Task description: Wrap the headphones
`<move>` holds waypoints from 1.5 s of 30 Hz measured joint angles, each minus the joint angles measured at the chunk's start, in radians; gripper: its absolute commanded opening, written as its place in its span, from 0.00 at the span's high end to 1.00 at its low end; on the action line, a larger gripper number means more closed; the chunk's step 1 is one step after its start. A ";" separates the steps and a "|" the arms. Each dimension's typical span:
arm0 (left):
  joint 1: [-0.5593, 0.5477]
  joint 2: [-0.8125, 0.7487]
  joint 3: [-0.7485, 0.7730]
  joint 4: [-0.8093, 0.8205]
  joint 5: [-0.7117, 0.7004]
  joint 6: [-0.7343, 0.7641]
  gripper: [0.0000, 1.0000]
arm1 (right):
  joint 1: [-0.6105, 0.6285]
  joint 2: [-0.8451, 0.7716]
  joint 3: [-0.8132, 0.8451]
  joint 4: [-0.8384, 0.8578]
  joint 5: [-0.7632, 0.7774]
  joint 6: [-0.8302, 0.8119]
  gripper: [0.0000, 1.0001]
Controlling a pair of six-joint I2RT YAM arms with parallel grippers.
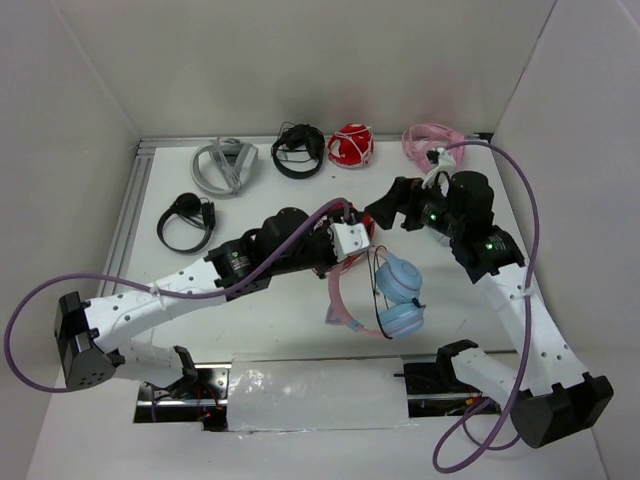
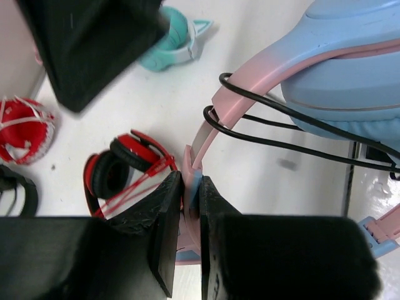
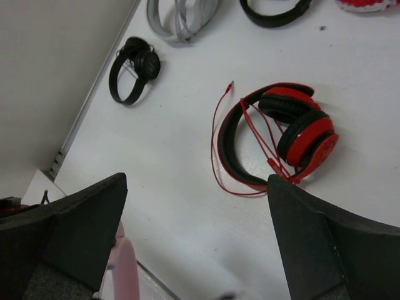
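The headphones have light-blue ear cups (image 1: 401, 281) and a thin pink headband (image 1: 336, 296), and hang above the table centre. My left gripper (image 1: 340, 262) is shut on the headband; the left wrist view shows the jaws (image 2: 190, 182) pinching the pink band (image 2: 199, 145). The thin black cable (image 2: 269, 125) loops around the band below the blue cup (image 2: 350, 81). My right gripper (image 1: 388, 210) is open and empty, just above and behind the headphones. In the right wrist view its fingers (image 3: 197, 187) are spread wide over the table, and the pink band (image 3: 125, 269) shows at lower left.
Red headphones (image 3: 281, 137) with a loose red cable lie under the grippers. Along the back lie grey (image 1: 225, 165), black (image 1: 298, 150), red-and-white (image 1: 350, 146) and pink (image 1: 430, 140) pairs; a small black pair (image 1: 187, 222) is at left. A teal pair (image 2: 175, 34) is nearby. A foil strip (image 1: 315, 392) lines the front edge.
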 measured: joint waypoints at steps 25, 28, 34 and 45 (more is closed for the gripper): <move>0.123 0.022 0.480 -0.343 0.010 -0.032 1.00 | -0.122 -0.305 -0.640 0.521 -0.176 -0.194 0.00; 0.124 0.022 0.494 -0.359 0.016 -0.028 1.00 | -0.074 -0.444 -0.681 0.540 -0.208 -0.238 0.00; 0.130 0.022 0.494 -0.408 0.035 -0.025 1.00 | 0.052 -0.649 -0.729 0.678 -0.238 -0.280 0.00; 0.134 0.021 0.535 -0.451 0.061 -0.025 1.00 | 0.362 -0.496 -0.764 0.974 -0.102 -0.386 0.00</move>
